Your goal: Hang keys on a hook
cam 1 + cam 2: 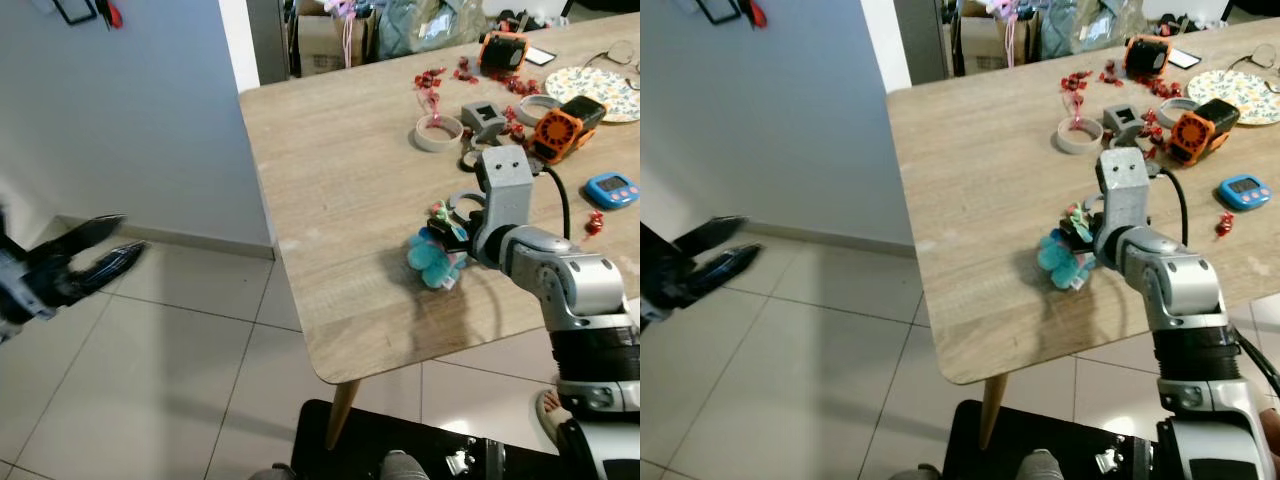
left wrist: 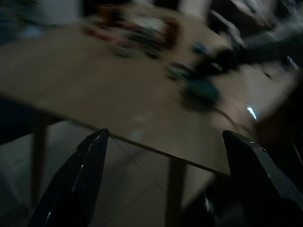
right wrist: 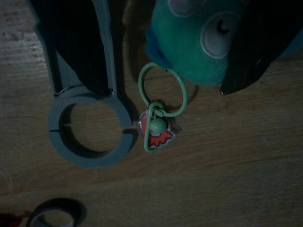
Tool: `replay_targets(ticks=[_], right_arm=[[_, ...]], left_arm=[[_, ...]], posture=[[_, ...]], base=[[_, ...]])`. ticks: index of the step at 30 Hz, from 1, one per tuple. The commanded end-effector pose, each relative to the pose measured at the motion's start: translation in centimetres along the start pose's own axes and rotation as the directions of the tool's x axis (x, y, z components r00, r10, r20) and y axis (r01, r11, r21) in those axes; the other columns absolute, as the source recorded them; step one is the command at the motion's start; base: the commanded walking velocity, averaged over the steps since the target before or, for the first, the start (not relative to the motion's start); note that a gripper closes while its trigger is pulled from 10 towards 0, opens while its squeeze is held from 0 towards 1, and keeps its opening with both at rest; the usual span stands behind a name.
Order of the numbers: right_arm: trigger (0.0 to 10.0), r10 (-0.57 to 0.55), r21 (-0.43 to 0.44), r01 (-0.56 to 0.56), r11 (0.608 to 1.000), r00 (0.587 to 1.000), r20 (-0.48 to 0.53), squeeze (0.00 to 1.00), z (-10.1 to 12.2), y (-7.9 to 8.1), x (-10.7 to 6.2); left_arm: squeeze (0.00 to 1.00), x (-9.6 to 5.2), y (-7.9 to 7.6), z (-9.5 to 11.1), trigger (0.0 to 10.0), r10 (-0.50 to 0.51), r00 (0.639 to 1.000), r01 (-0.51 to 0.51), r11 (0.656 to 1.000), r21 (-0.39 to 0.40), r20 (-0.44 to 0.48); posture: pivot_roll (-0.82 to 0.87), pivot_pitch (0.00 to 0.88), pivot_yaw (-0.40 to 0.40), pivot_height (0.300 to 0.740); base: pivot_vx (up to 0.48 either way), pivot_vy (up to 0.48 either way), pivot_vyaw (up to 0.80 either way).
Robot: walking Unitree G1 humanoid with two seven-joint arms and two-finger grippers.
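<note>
Right gripper [image 1: 452, 232] spread over teal keychain [image 1: 432, 259]

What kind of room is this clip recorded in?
Probably a lived-in home, a dining or hobby area. A wooden table stands on a pale tiled floor, cluttered with tape rolls, a patterned plate and small gadgets. The right end effector hangs over a teal plush keychain.

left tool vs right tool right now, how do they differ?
The left tool hangs off the table, over the floor tiles; the right tool hovers just over the tabletop. The left tool's fingers spread on nothing; the right tool's fingers straddle the teal plush keychain and its green ring. Both are open.
</note>
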State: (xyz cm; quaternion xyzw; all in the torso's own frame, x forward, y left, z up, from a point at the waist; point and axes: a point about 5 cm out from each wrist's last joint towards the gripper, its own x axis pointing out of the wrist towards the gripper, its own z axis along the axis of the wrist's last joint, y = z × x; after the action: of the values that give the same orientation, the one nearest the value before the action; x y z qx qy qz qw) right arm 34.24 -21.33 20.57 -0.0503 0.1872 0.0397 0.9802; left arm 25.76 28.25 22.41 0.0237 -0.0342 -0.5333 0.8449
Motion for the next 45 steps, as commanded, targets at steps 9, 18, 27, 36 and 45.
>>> replay_targets(ticks=[9, 18, 27, 36, 45], right_arm=[[10.0, 0.004, 0.077, -0.003, 0.997, 1.0, -0.013, 0.0, -0.5, 0.4, 0.4], [10.0, -0.01, 0.11, 0.011, 0.994, 1.0, -0.011, 0.0, -0.3, 0.2, 1.1], [10.0, 0.013, 0.115, -0.007, 0.993, 0.999, -0.048, 0.0, -0.8, 1.2, 2.0], [0.0, 0.032, 0.117, -0.023, 0.993, 0.997, -0.072, 0.0, -1.3, 1.6, 2.2], [0.0, 0.023, 0.122, -0.014, 0.992, 0.997, -0.076, 0.0, -1.4, 1.3, 2.2]], left_arm=[[0.0, 1.7, -1.8, 3.8, 10.0, -0.184, 0.954, 0.215, 0.971, 0.109, -0.238], [0.0, 2.9, -2.4, 3.9, 10.0, -0.2, 0.943, 0.239, 0.964, 0.12, -0.267], [0.0, 3.7, -3.1, 4.0, 10.0, -0.228, 0.936, 0.266, 0.957, 0.114, -0.269], [0.0, 3.9, -3.3, 4.1, 10.0, -0.238, 0.933, 0.276, 0.954, 0.116, -0.269], [0.0, 4.2, -3.5, 4.3, 10.0, -0.246, 0.933, 0.285, 0.951, 0.12, -0.262]], posture=[[-0.15, 0.171, 0.079, 0.74], [-0.15, 0.171, 0.079, 0.74], [-0.15, 0.172, 0.078, 0.74], [-0.15, 0.175, 0.075, 0.74], [-0.16, 0.183, 0.074, 0.74]], base=[[0.0, 0.0, 0.0], [0.0, 0.0, 0.0], [0.0, 0.0, 0.0], [0.0, 0.0, 0.0], [0.0, 0.0, 0.0]])
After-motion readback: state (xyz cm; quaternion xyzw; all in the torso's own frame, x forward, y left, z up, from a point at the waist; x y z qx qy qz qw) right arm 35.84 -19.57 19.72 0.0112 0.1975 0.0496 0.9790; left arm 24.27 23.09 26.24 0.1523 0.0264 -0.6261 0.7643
